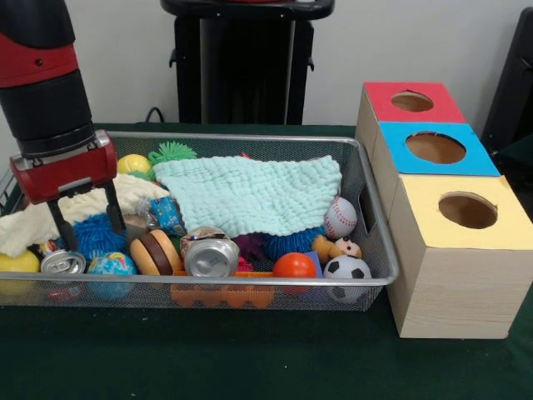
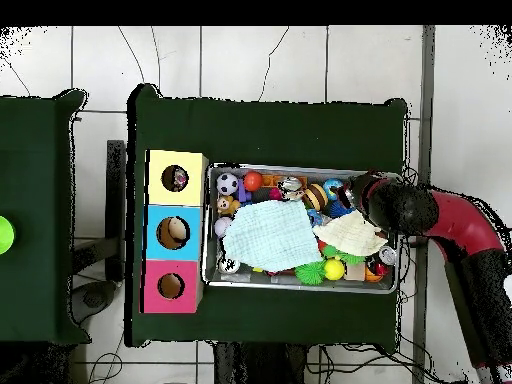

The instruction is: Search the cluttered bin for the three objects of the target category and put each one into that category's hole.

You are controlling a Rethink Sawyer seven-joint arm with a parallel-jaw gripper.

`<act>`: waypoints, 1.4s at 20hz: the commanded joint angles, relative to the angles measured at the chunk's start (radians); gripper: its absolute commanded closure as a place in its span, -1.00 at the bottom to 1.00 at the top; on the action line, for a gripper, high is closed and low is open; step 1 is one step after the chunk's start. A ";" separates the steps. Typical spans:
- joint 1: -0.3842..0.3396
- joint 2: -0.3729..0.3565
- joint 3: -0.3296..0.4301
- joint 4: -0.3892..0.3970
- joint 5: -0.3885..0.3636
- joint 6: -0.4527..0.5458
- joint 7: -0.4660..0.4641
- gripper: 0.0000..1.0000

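Hovering hand (image 1: 86, 225), fingers spread and empty, just above the blue spiky ball (image 1: 93, 235).

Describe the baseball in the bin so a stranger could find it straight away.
Start at the wire mesh bin on the green table and go to its end nearest the coloured boxes. The baseball sits there by the edge of the pale green cloth; it is white with red stitching, unlike the black-patched soccer ball below it.

Red and black arm (image 1: 46, 75), red-housed pincer (image 1: 86, 218) with thin black fingers (image 1: 60, 223).
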 commanded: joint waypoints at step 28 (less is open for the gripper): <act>-0.119 -0.017 -0.093 0.177 -0.072 -0.033 -0.040 -1.00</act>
